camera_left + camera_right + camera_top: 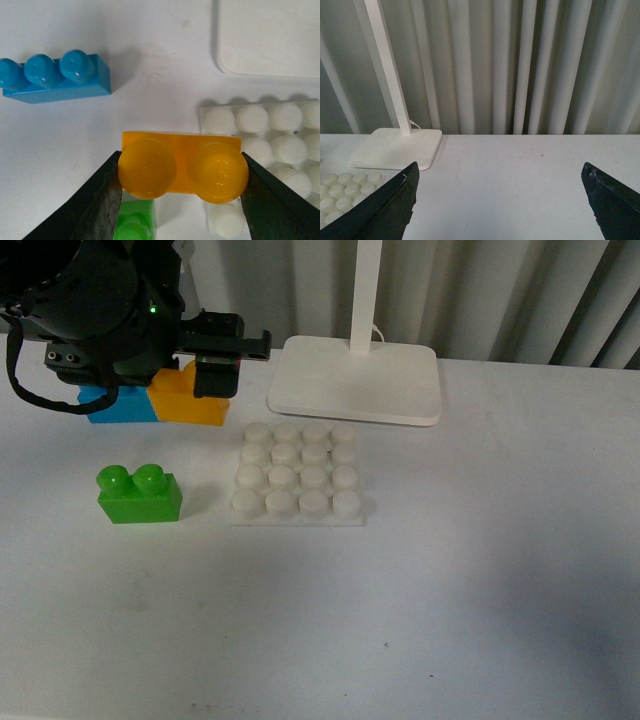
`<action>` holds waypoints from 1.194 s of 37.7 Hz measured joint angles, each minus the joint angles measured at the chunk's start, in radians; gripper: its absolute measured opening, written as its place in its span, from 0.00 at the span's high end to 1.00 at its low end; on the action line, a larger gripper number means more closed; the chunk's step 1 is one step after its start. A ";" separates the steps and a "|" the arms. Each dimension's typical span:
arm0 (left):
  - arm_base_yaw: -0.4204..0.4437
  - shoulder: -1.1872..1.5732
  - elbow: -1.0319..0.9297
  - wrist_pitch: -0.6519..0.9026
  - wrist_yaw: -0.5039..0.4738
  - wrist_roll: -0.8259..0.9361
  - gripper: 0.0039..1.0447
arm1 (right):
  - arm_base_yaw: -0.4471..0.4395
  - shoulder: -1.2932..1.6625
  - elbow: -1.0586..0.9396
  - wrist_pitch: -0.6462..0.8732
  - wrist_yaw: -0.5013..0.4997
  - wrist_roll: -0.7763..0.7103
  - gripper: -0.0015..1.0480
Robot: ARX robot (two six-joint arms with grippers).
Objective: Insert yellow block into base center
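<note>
My left gripper [181, 172] is shut on the yellow block [183, 167], its two black fingers pressing on the block's ends, studs facing the camera. In the front view the yellow block [187, 398] hangs at the back left under the left gripper [205, 375], left of and behind the base [296, 475]. The base, a white square plate with a 4x4 grid of studs, lies at the table's middle; its edge [270, 130] shows beside the held block. My right gripper [500, 200] is open over bare table, nothing between its fingers.
A green two-stud brick [139, 494] stands left of the base. A blue three-stud brick [118, 405] lies at the back left beside the yellow one. The white lamp stand [357, 378] with its upright pole sits behind the base. A curtain closes the back.
</note>
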State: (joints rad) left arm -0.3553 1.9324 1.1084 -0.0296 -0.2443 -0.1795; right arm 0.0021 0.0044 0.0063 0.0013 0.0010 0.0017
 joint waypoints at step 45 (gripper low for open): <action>-0.204 0.044 -0.023 0.029 0.002 -0.208 0.43 | 0.000 0.000 0.000 0.000 0.000 0.000 0.09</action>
State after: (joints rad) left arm -0.5594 1.9766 1.0851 -0.0010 -0.2420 -0.3870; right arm 0.0025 0.0044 0.0063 0.0013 0.0010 0.0017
